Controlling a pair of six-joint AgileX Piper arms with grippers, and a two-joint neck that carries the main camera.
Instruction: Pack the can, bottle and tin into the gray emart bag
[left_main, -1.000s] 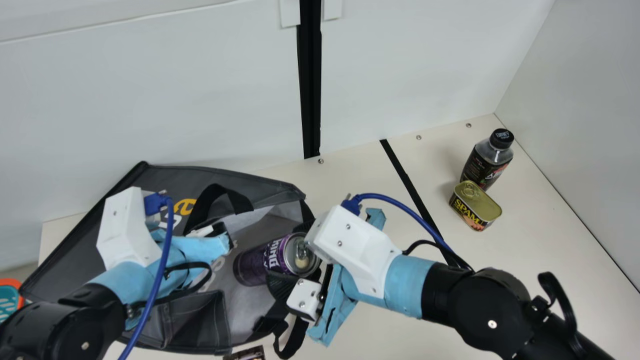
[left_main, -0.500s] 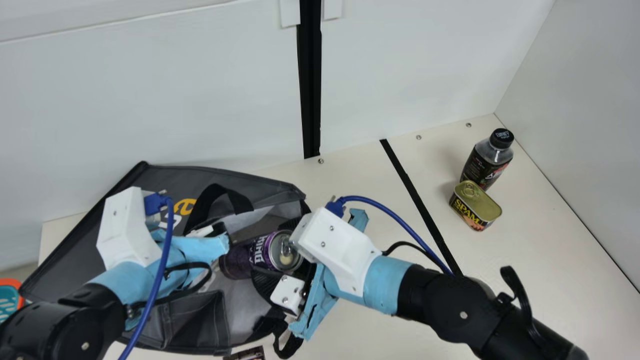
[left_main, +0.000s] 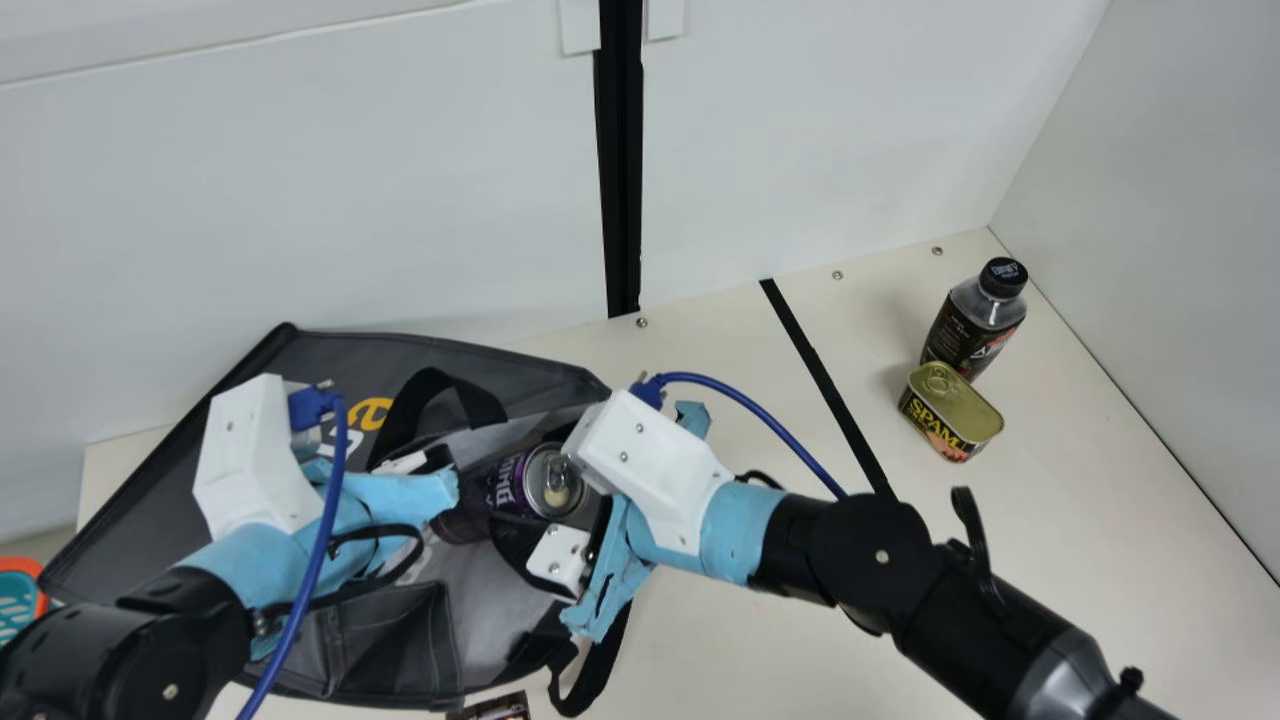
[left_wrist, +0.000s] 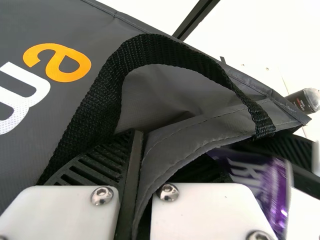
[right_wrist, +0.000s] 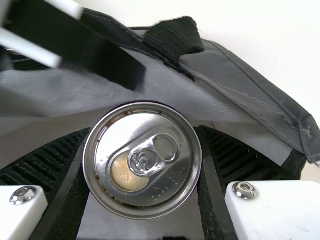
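The right hand (left_main: 528, 488), open just to the can's (left_main: 553, 482) width, grips it from both sides, tilted, at the mouth of the gray emart bag (left_main: 450, 352). The left hand (left_main: 442, 468) is closed on the bag's edge. Well apart, the bottle (left_main: 970, 325) stands on the bench (left_main: 740, 650), the tin (left_main: 950, 412) beside it.

In the main view, a cream bench (left_main: 1080, 560) meets a white back wall (left_main: 300, 200) and, at the right, a pale gray side panel (left_main: 1170, 260). A tall black vertical strip (left_main: 620, 180) stands against the wall, with a small white rectangular block on each side at its top. A narrow black band (left_main: 820, 371) slants over the bench from its back edge, and small round metal screws (left_main: 838, 275) dot that edge. An orange-rimmed teal object (left_main: 18, 600) is cut off at the left border; a dark printed item (left_main: 497, 707), partly seen, lies at the bottom border.
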